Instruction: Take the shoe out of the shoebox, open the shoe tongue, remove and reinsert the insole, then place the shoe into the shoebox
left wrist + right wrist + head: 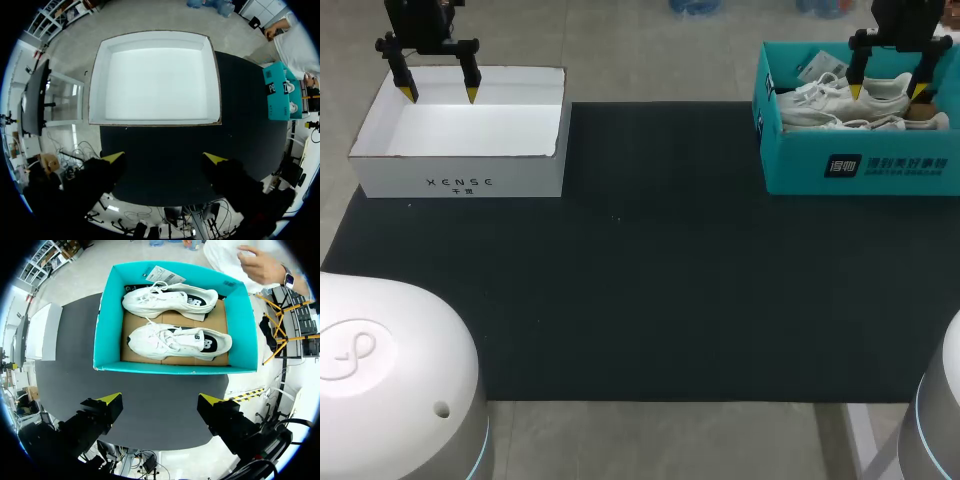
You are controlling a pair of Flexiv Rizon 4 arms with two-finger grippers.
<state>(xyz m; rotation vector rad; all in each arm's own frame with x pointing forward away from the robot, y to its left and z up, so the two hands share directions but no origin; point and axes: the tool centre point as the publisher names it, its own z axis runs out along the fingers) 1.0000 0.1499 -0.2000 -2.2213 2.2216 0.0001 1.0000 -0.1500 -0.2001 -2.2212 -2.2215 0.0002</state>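
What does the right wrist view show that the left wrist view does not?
Only the right wrist view: both white shoes whole, side by side in the teal shoebox. Only the left wrist view: the whole inside of the white box. Both: the black mat, the teal shoebox, and one gripper, jaws apart: right gripper, left gripper.

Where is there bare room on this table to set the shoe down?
The black mat between the white box and the teal shoebox is bare, through to the near edge. The white box's floor is bare too. Crowded: the teal shoebox, filled by two white shoes.
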